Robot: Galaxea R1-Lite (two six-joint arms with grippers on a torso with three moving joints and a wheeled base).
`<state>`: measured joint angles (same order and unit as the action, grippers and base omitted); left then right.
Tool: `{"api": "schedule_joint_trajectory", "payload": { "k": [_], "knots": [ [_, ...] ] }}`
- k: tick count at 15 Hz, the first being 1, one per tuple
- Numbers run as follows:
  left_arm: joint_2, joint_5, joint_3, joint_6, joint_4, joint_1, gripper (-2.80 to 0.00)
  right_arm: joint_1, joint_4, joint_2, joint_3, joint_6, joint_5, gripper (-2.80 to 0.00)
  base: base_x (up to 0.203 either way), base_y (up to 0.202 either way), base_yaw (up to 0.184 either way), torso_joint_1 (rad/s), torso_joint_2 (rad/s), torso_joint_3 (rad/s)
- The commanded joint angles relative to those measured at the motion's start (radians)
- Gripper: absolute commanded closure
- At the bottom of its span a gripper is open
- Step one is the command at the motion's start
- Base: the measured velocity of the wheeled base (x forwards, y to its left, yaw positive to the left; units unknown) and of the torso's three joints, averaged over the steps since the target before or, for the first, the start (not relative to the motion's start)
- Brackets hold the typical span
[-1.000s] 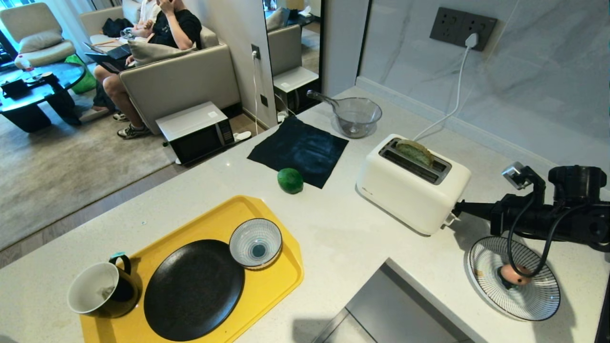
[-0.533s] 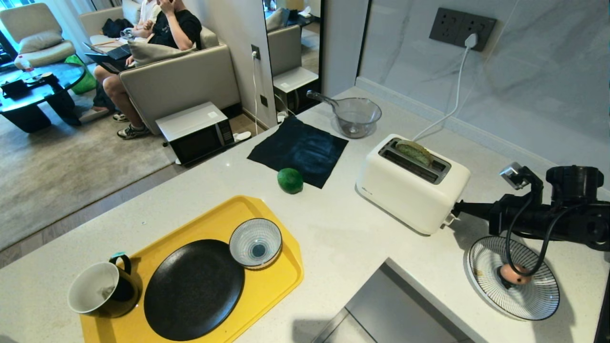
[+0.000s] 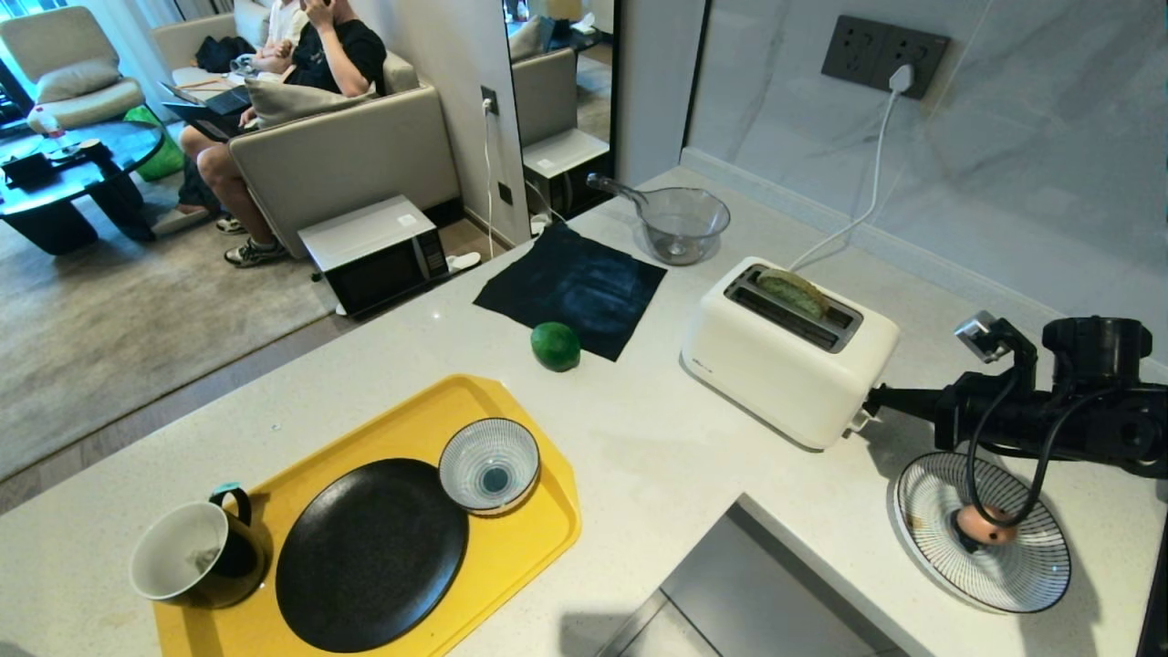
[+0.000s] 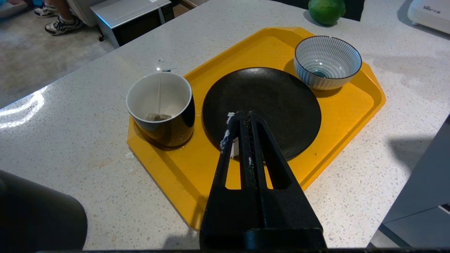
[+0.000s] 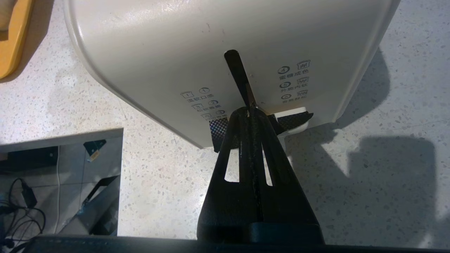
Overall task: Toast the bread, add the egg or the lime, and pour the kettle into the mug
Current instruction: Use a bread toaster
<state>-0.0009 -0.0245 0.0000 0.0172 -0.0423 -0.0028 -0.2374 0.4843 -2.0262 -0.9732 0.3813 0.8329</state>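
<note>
- Head view: bread (image 3: 792,290), pale green with tan crust, sits low in the white toaster (image 3: 789,363); toasting under way, judged.
- Right gripper (image 5: 250,111): clenched, empty, tips on the lever (image 5: 293,120) at the foot of its slot.
- Left gripper (image 4: 242,117): clenched, idle over the tray (image 4: 355,105).
- Outstanding: egg (image 3: 984,527) on the striped plate (image 3: 1031,584); lime (image 3: 556,346) by the dark cloth (image 3: 575,287); mug (image 3: 196,555) unfilled, tea bag inside.
- Kettle partly seen at the lower left of the left wrist view, judged.

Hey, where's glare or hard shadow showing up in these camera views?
Left wrist view: bright window glare streaks the speckled white countertop. Right wrist view: the cream-white plastic toaster throws a hard-edged shadow across the counter. Head view: even daylight, soft shadows only.
</note>
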Motion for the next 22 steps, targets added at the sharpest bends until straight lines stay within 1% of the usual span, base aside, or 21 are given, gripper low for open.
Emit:
{"api": "schedule_joint_trajectory", "payload": {
  "k": [1,22],
  "knots": [
    [-0.001,0.0,0.017,0.0,-0.001,0.0,0.0,0.0,0.004,-0.003,-0.002,0.002,0.005,0.0,0.0,0.0,0.0,0.0,0.0,0.0],
    [-0.001,0.0,0.017,0.0,-0.001,0.0,0.0,0.0,0.002,-0.009,-0.013,0.002,0.005,0.0,0.0,0.0,0.0,0.0,0.0,0.0]
  ]
}}
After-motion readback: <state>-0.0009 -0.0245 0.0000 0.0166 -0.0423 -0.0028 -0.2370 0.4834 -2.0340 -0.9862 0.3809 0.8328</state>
